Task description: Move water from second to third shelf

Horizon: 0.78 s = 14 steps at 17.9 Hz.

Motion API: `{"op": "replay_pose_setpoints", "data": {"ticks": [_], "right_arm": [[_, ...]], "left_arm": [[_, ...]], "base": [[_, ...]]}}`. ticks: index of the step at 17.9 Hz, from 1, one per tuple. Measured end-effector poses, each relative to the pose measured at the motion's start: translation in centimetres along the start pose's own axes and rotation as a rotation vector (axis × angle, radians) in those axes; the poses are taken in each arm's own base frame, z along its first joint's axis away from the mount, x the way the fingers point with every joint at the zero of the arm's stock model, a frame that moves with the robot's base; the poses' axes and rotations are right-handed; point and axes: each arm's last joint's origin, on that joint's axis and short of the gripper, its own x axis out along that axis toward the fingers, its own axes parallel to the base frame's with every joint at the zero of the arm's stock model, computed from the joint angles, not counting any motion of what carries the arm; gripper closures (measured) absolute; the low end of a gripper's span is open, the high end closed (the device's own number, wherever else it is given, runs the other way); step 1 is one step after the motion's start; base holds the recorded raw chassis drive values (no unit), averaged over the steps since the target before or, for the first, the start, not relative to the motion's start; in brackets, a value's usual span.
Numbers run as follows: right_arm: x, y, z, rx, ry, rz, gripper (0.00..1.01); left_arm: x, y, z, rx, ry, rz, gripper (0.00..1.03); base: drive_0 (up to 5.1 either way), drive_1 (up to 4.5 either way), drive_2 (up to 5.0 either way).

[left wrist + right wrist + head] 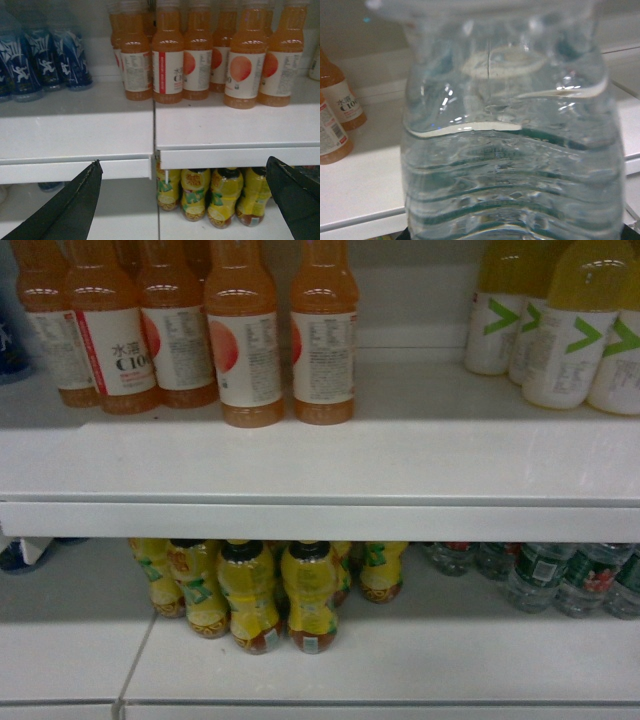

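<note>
One water bottle (512,145) fills the right wrist view.

The water (512,150) fills the right wrist view so closely that its cap, base and label run off the edges, and the right hand holding it stays hidden. In the head view, the green-labelled bottles (560,575) at 4 o'clock lose their tops behind the shelf (320,520) lip. The left hand (185,200) shows only two dark fingers (70,210), cut off at 6 o'clock.
</note>
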Motion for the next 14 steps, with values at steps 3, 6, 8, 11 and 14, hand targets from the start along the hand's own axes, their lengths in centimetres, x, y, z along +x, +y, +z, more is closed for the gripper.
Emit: {"op": "replay_pose_setpoints", "data": {"ticks": [3, 6, 8, 11, 14], "right_arm": [[0.00, 0.00, 0.04, 0.001, -0.004, 0.000, 0.58], [0.00, 0.01, 0.04, 0.001, -0.004, 0.001, 0.58], [0.01, 0.01, -0.01, -0.001, 0.001, 0.002, 0.58], [0.00, 0.00, 0.03, 0.001, -0.003, 0.000, 0.58], [0.00, 0.00, 0.01, 0.000, -0.001, 0.001, 0.58]], "left_arm": [[0.00, 0.00, 0.03, 0.000, -0.003, 0.000, 0.05], [0.00, 0.00, 0.03, 0.000, -0.003, 0.000, 0.05], [0.00, 0.00, 0.03, 0.000, -0.003, 0.000, 0.05], [0.00, 0.00, 0.03, 0.000, -0.003, 0.000, 0.05], [0.00, 0.00, 0.05, 0.000, -0.005, 0.000, 0.05]], "base": [[-4.8, 2.17, 2.2], [-4.9, 2.10, 2.1], [-4.6, 2.36, 2.4], [-4.6, 2.36, 2.4], [-4.6, 2.36, 2.4]]}}
